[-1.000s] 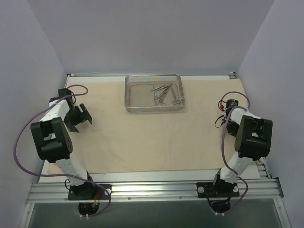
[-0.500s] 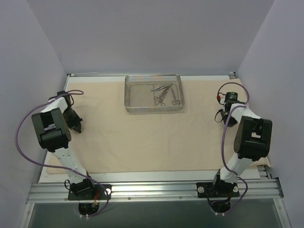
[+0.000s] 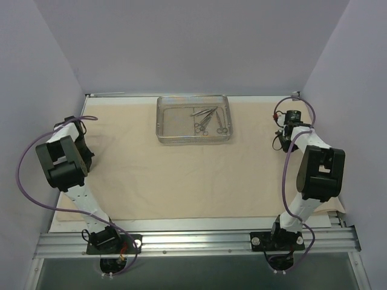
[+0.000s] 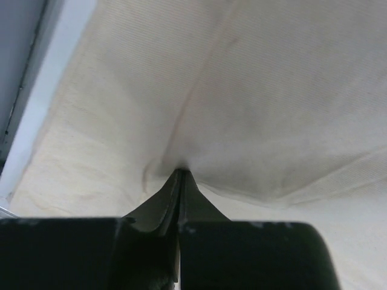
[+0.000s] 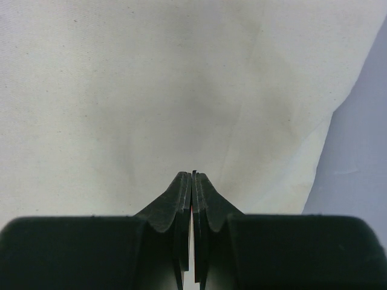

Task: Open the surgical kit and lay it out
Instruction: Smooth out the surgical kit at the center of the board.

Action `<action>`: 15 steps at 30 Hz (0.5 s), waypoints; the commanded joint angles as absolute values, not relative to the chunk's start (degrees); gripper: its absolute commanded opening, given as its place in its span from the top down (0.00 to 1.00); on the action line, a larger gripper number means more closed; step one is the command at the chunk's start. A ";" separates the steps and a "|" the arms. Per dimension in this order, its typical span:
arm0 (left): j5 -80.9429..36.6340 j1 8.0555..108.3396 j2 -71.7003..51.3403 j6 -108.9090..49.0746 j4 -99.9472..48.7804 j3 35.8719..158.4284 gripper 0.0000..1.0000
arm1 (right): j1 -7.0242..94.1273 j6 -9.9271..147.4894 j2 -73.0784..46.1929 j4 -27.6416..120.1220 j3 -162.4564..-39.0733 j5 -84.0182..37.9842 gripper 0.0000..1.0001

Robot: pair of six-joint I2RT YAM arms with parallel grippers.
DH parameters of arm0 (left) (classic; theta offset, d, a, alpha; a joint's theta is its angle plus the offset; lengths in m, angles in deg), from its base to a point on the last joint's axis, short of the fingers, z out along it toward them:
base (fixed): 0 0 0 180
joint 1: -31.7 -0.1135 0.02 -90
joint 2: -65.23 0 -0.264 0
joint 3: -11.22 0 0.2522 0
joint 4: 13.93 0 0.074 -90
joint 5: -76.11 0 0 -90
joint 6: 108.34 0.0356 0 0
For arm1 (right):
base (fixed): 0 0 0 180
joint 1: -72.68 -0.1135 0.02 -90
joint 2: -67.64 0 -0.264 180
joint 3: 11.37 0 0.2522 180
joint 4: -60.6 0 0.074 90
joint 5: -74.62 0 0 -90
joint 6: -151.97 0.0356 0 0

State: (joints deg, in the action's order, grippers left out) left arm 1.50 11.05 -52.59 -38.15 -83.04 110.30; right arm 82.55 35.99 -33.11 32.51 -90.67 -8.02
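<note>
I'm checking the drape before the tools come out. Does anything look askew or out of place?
Only small things. The cloth wrap puckers into a ridge where the left gripper pinches it near the left edge. The instruments lie crossed in a heap at the right of the clear tray. Nothing looks spilled or damaged.
</note>
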 commanded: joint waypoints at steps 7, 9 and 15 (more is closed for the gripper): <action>0.35 15.78 -40.78 -36.70 -83.15 113.04 0.98 | 81.91 37.53 -36.25 32.42 -92.89 -10.01 1.00; -0.61 19.54 -38.32 -37.67 -82.89 113.75 0.98 | 81.56 38.41 -36.95 32.86 -92.98 -10.10 1.00; -13.18 23.88 -42.50 -40.22 -79.28 115.86 0.98 | 80.50 38.94 -39.50 31.90 -93.51 -9.31 1.00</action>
